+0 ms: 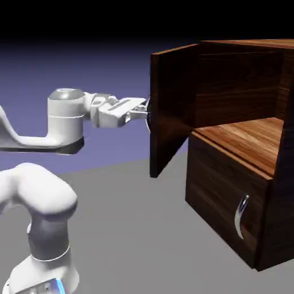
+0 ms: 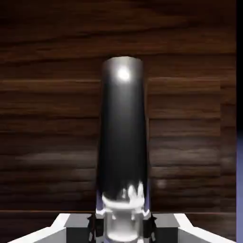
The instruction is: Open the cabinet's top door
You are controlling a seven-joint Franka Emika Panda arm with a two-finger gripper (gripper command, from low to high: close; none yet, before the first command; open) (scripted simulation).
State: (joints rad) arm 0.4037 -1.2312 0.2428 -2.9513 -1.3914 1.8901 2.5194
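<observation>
Already the top door stands partly open, edge-on straight ahead of the tool, upper shelf of the cabinet exposed beyond it. Tool clamped narrow on the handle, which fills the hand view. Risk: the smooth rounded bar slides from the pads if the pull leaves the hinge arc; door stalls.

A: Backdrop?
B: Plain blue-violet, lit toward the mid, fading to black along the top edge of ext view.
A: And under it?
B: Flat grey tabletop, matte, no marks. Meets backdrop at a soft slanted line, rising toward ext view's right.
A: Light?
B: Dim overall; tabletop nearer the cam than backdrop reads paler grey.
</observation>
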